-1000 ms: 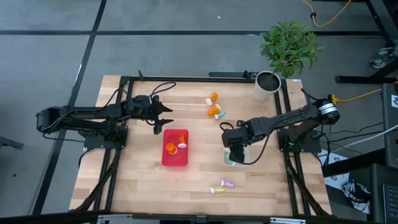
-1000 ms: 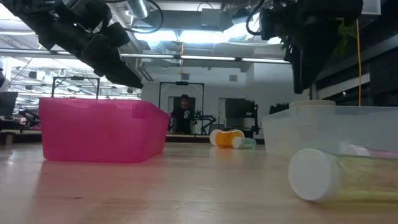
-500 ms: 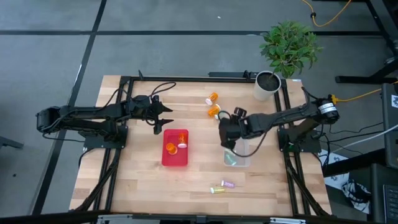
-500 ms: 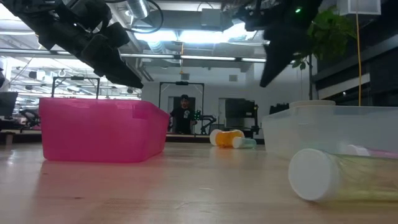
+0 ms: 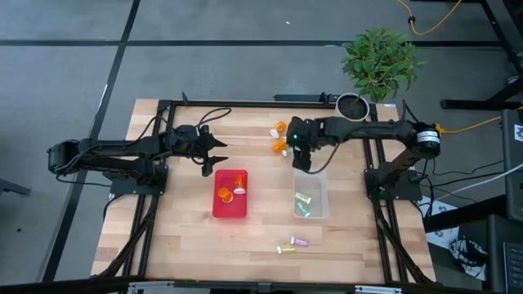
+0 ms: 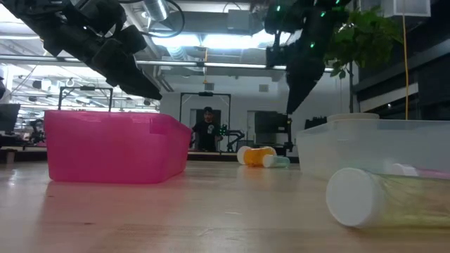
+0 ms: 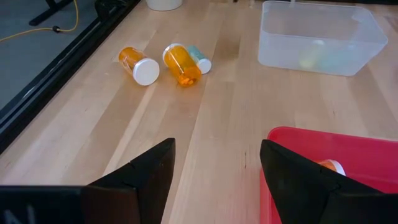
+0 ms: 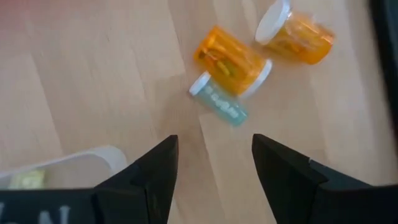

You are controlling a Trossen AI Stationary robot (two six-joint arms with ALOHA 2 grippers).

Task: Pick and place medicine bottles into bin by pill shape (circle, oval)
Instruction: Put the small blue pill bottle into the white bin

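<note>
High view: my right gripper (image 5: 301, 160) hangs open and empty just off the clear bin's (image 5: 320, 214) far edge, beside three loose bottles (image 5: 281, 147). The left gripper (image 5: 214, 157) waits open by the red bin (image 5: 229, 214).

Low view: I'm well above the wood, so I must descend.

Right wrist view: the blue bottle (image 8: 219, 102) touches an orange one (image 8: 231, 62); I'd straddle the blue one alone.

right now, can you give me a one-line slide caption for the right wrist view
Open right gripper hovering over two orange bottles and a small blue bottle lying on the wooden table.
</note>
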